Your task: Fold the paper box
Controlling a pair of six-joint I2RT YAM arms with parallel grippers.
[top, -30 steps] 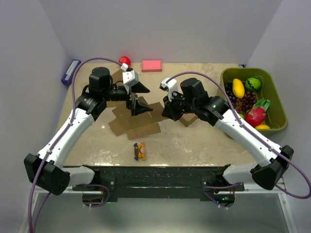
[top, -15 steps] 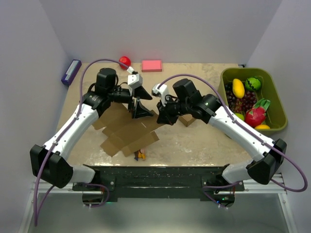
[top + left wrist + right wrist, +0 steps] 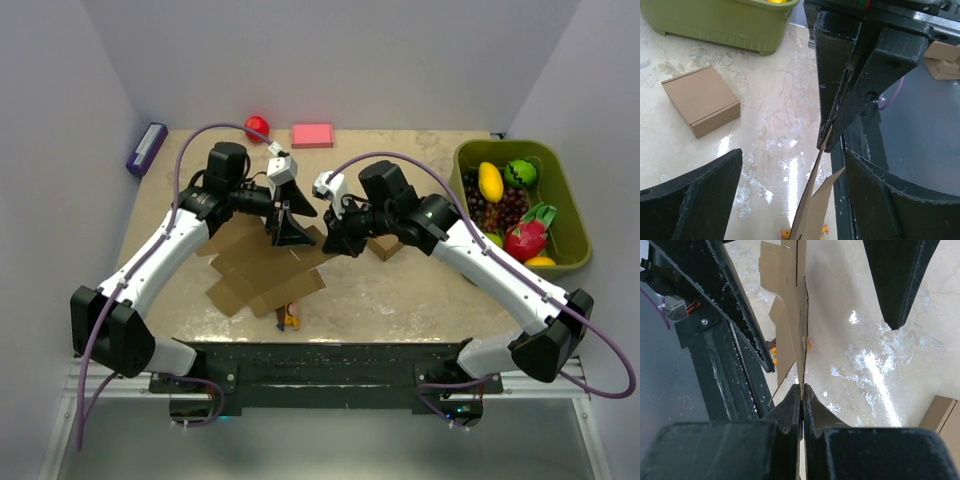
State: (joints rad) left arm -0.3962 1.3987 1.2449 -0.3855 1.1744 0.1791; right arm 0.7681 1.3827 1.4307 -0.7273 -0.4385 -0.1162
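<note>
Top external: left gripper (image 3: 292, 222) hangs spread wide over the right end of the paper box (image 3: 262, 272), gripping nothing. That unfolded cut-out sheet is tipped up by its right edge, where the right gripper (image 3: 336, 240) is clamped tight on it. Small brown box (image 3: 386, 247) sits just right of it.

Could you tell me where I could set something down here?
Bare: the near right stretch between the small cardboard box, the green bin and the front edge; also the far strip from the pink block to the bin. Crowded: the middle, where the left gripper and right gripper meet at the paper box.
</note>
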